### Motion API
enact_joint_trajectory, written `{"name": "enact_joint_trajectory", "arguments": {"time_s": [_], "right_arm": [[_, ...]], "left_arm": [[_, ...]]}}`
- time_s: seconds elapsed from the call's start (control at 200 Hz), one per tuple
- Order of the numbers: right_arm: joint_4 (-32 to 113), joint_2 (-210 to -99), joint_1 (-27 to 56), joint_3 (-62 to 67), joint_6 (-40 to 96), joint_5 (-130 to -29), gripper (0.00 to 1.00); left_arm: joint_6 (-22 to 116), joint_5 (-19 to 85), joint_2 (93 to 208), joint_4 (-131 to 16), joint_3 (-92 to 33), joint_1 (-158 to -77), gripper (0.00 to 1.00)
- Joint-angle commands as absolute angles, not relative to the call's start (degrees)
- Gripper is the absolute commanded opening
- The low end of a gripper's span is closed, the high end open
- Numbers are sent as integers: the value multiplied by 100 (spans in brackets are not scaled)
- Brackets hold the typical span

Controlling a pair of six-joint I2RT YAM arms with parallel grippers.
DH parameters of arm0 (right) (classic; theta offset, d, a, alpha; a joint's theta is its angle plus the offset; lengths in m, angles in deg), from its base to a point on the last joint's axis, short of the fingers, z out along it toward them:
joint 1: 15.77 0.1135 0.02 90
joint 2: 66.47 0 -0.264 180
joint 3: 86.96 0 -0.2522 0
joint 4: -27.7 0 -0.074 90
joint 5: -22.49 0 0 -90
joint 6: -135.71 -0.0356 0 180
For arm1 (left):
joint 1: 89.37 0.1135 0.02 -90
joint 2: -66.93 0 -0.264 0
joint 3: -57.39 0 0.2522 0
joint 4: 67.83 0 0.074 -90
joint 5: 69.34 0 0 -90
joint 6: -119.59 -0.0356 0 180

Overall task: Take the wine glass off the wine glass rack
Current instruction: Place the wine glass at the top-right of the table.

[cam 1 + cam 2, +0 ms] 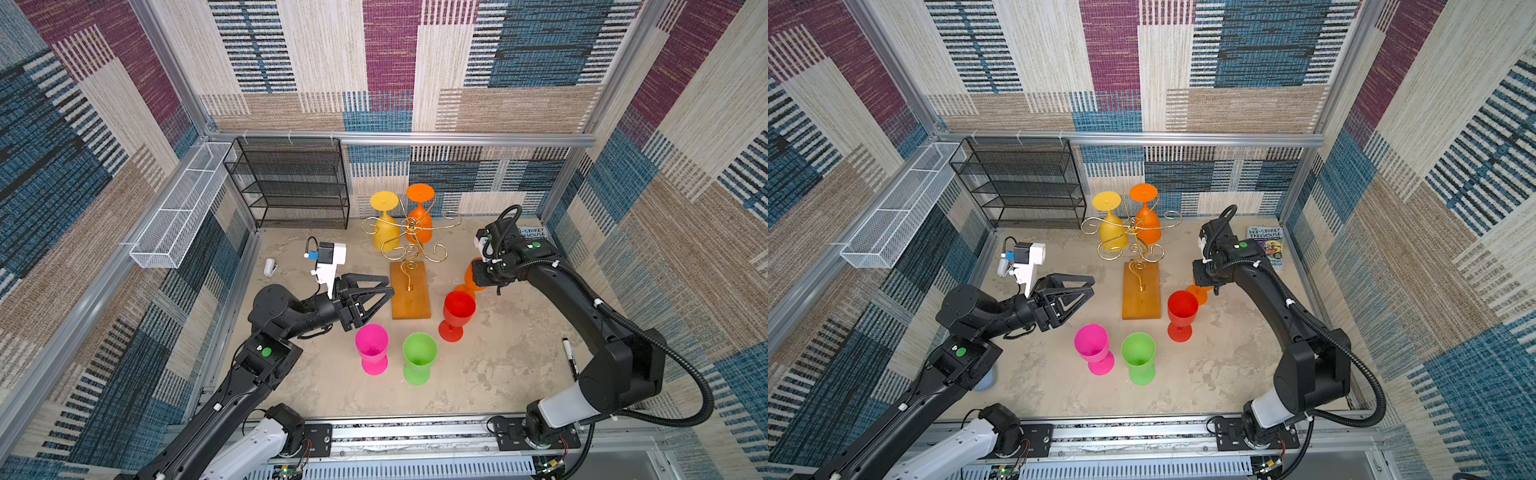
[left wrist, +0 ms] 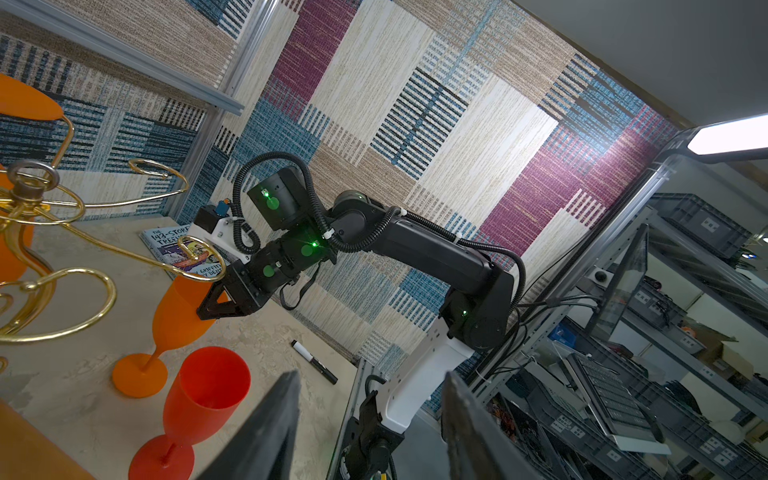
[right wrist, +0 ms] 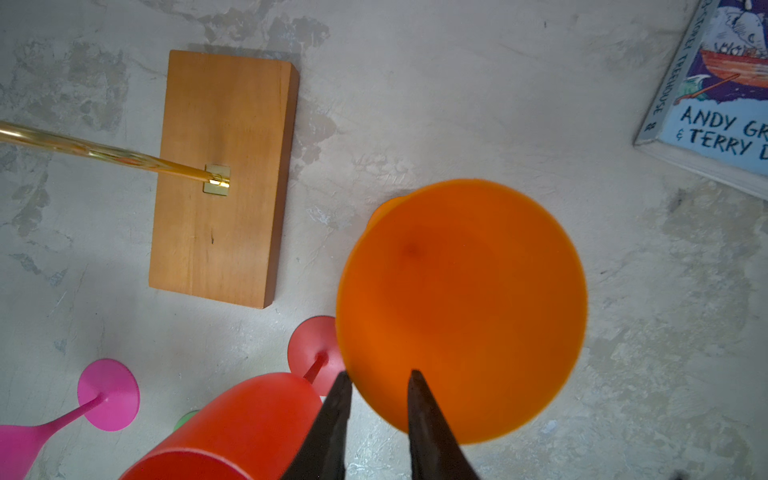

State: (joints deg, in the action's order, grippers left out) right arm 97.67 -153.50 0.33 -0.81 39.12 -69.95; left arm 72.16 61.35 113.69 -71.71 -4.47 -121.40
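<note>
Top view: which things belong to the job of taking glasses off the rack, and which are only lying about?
Job: wine glass rack; yellow glass, orange glass hung on it; second orange glass at the right hand; red glass, pink glass, green glass standing.
Lying about: black mesh shelf, white wire basket, book, marker.

The left arm (image 1: pixel 226 397) rises from the near rail to a raised elbow, with its forearm running roughly level and inward. The left gripper (image 1: pixel 390 289) points sideways toward the right arm (image 1: pixel 571 297), its fingers (image 2: pixel 274 419) spread wide with nothing between them. The right arm arcs up and forward, wrist bent down. The right gripper (image 3: pixel 379 376) aims steeply down, its fingers (image 3: pixel 424 415) a little apart.
</note>
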Motion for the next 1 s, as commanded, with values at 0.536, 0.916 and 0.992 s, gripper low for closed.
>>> {"name": "enact_joint_trajectory", "arguments": {"time_s": [0.536,0.916,0.992], "right_arm": [[9257,-14352,40,353,3696,-7196,30],[7962,-12248,36,1042,3000,-7378,48],[7621,-11856,35,1318,2920,-7405,51]], "left_arm": [[7151,5841,11370,-7085,-634,-12132,57],[7460,5706,11887,-6597,-1638,-11228,57],[7931,5870,12194,-6872,-1782,-10702,57]]}}
